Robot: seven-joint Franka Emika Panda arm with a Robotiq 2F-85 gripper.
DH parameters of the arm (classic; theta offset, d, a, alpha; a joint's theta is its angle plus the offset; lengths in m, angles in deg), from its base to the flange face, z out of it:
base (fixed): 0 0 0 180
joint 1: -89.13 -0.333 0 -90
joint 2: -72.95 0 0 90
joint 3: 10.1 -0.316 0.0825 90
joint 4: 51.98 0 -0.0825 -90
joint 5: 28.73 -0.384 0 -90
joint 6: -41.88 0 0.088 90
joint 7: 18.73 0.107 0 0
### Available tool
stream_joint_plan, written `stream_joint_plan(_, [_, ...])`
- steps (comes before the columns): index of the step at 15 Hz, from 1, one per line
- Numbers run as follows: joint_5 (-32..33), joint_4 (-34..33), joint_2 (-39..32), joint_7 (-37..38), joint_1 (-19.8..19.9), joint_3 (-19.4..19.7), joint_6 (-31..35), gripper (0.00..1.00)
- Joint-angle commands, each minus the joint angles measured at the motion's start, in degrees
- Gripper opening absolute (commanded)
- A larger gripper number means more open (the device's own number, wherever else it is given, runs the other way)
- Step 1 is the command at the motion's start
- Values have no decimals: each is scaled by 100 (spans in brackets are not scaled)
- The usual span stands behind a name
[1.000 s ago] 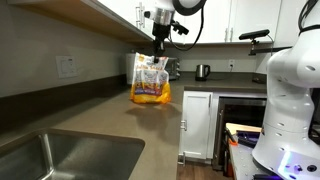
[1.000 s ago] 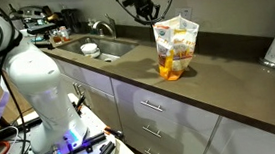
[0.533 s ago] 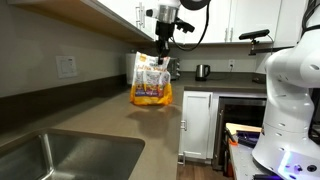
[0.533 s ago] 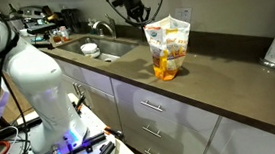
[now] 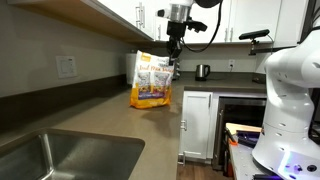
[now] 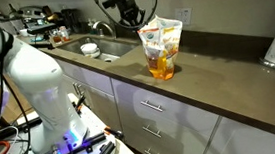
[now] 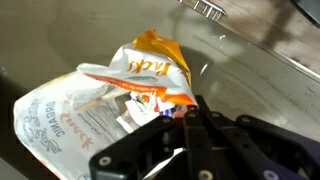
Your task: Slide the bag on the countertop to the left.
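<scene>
Nearest in an exterior view, the steel sink [image 5: 55,155] sits set into the tabletop [image 5: 110,122], with a long bare stretch of surface running back from it. Farther along stands the bag [image 5: 152,82], upright with its base flat on the tabletop and its top crumpled, well apart from the sink. The claw [image 5: 175,60] hangs down at the bag's upper corner, gripping it. Wrist view: fingers drawn close together, practically closed, pointing past the bag's torn top edge; the bag's top rim is pinched between them. Behind the bag, a kettle [image 5: 202,71] on the far counter. Judgement: contact stage reached, with the claw gripping the bag by its top edge. How much ground the bag has covered cannot be told here. Left to do: open the fingers to let go of the bag, then back the claw away.
</scene>
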Motion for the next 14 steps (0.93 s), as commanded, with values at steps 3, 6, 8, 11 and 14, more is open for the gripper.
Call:
stream_joint_plan(3, [-95,-52,452,-350,21,423,-305,31])
stream_joint_plan(6, [-105,-127,604,-374,9,588,-181,46])
stream_joint_plan(8, [-126,-186,664,-385,-17,659,-129,58])
stream_joint_plan(11, [-187,-274,729,-339,-46,709,-102,77])
stream_joint_plan(14, [-363,-442,677,-162,-12,686,-281,98])
